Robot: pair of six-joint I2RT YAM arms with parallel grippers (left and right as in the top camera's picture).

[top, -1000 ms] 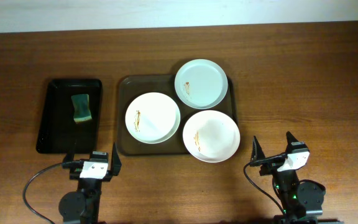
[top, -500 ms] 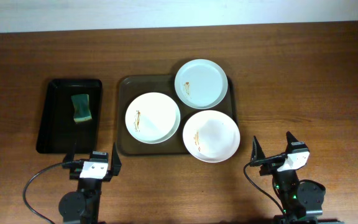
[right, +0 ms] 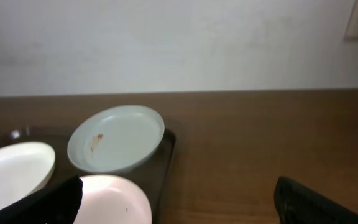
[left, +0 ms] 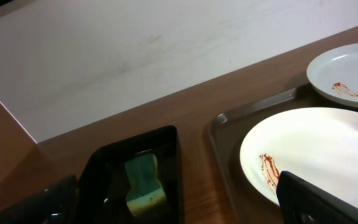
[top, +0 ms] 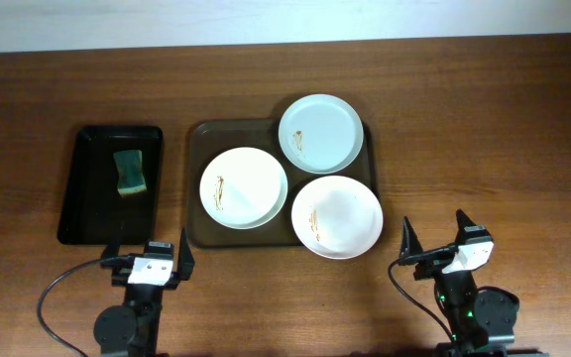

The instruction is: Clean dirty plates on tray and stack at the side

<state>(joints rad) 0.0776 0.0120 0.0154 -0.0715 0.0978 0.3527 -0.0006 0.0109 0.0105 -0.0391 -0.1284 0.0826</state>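
Note:
Three white plates with brown smears lie on the brown tray (top: 198, 139): one at the left (top: 244, 187), one at the back right (top: 320, 133), one at the front right (top: 337, 217) overhanging the tray's rim. My left gripper (top: 149, 252) is open and empty near the front edge, in front of the black tray. My right gripper (top: 434, 236) is open and empty, to the right of the front right plate. The left wrist view shows the left plate (left: 316, 155) and back plate (left: 347, 74). The right wrist view shows the back plate (right: 117, 137).
A narrow black tray (top: 87, 213) at the left holds a green sponge (top: 129, 172), also in the left wrist view (left: 145, 183). Bare wooden table (top: 484, 129) lies to the right of the brown tray. A white wall runs along the far edge.

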